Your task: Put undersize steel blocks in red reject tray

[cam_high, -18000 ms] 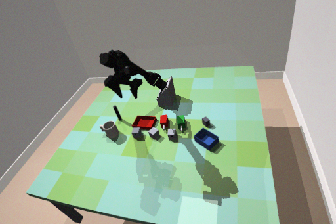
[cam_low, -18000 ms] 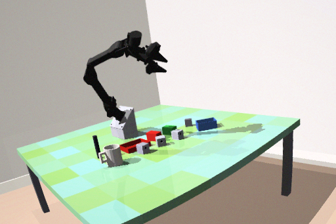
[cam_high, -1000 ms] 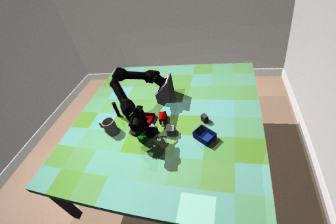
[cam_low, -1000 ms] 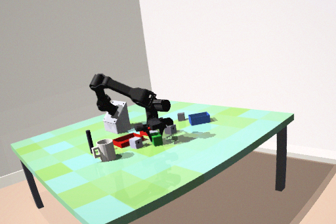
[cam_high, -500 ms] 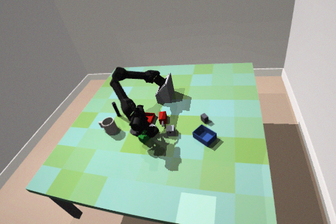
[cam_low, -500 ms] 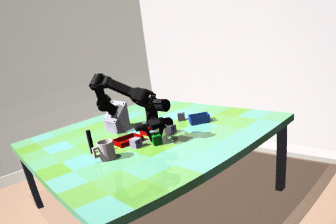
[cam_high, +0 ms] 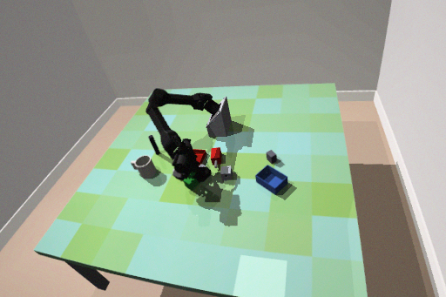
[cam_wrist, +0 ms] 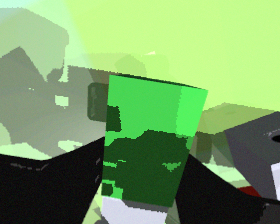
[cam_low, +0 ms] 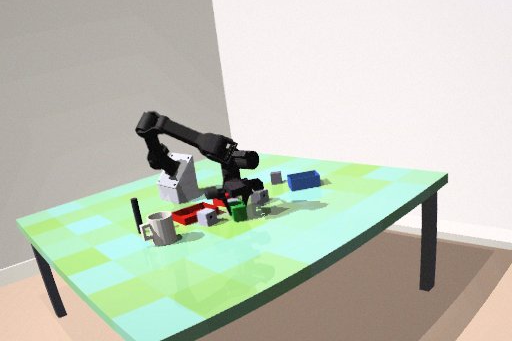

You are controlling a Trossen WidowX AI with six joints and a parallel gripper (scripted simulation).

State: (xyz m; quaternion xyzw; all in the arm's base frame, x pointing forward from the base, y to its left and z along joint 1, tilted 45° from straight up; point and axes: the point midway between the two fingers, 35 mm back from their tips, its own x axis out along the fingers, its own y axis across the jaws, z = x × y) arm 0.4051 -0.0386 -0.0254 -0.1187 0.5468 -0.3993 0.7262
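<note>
My gripper (cam_high: 190, 178) (cam_low: 238, 206) (cam_wrist: 143, 141) is shut on the green gauge (cam_high: 189, 181) (cam_low: 239, 212) (cam_wrist: 141, 110), low over the table. A pale grey surface (cam_wrist: 133, 211) shows right at the gauge's base-side end in the wrist view, apparently a steel block. Whether a pin sits in its hole is hidden. One steel block (cam_low: 206, 217) (cam_wrist: 246, 152) with a hole stands beside the red reject tray (cam_high: 199, 155) (cam_low: 181, 218). Another steel block (cam_high: 226, 173) (cam_low: 259, 197) stands on the gripper's other side. No block can be made out inside the tray.
A red block-shaped piece (cam_high: 216, 154) (cam_low: 220, 200) with a short pin stands near the tray. A grey mug (cam_high: 145, 167) (cam_low: 162, 229) and a black post (cam_high: 153, 145) (cam_low: 136, 215) stand on one side. A blue tray (cam_high: 264, 185) (cam_low: 304, 182) and small grey cube (cam_high: 271, 157) (cam_low: 276, 177) are opposite.
</note>
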